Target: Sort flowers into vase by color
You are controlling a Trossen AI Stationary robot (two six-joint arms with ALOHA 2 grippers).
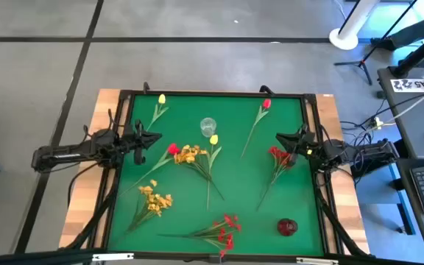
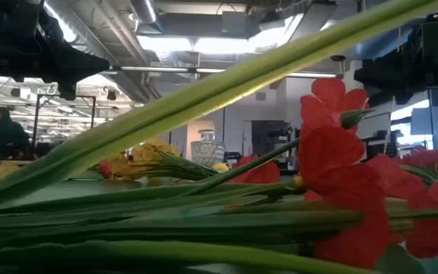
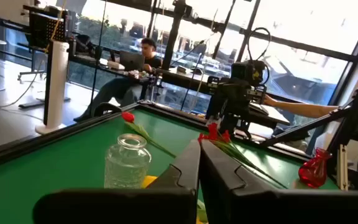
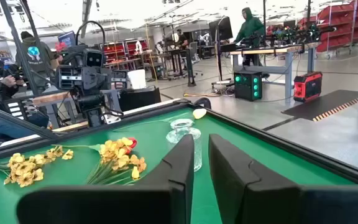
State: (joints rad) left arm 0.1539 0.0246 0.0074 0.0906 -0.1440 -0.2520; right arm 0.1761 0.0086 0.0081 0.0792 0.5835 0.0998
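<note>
I've got the left gripper [image 1: 155, 138] hovering at the nine o'clock side of the green table [image 1: 300, 221], fingers pinched together with nothing between them, and a red tulip [image 1: 172, 149] lies just off its tip with a yellow spray [image 1: 188, 154] beside that. The right gripper [image 1: 282, 138] sits at three o'clock, fingers narrowed to a thin gap and holding nothing that I can see; a red spray [image 1: 279, 156] lies right under its tip. Elsewhere I see a yellow tulip [image 1: 161, 99] at eleven o'clock, a red tulip at one o'clock [image 1: 266, 104], a second yellow spray [image 1: 155, 199] at seven o'clock and a second red spray [image 1: 227, 230] at six o'clock. The clear glass vase [image 1: 208, 126] stands near centre, toward twelve, with a yellow tulip head [image 1: 213, 139] just beside it; the vase looks empty to me. The red vase [image 1: 287, 227] at five o'clock: I can't tell its contents.
</note>
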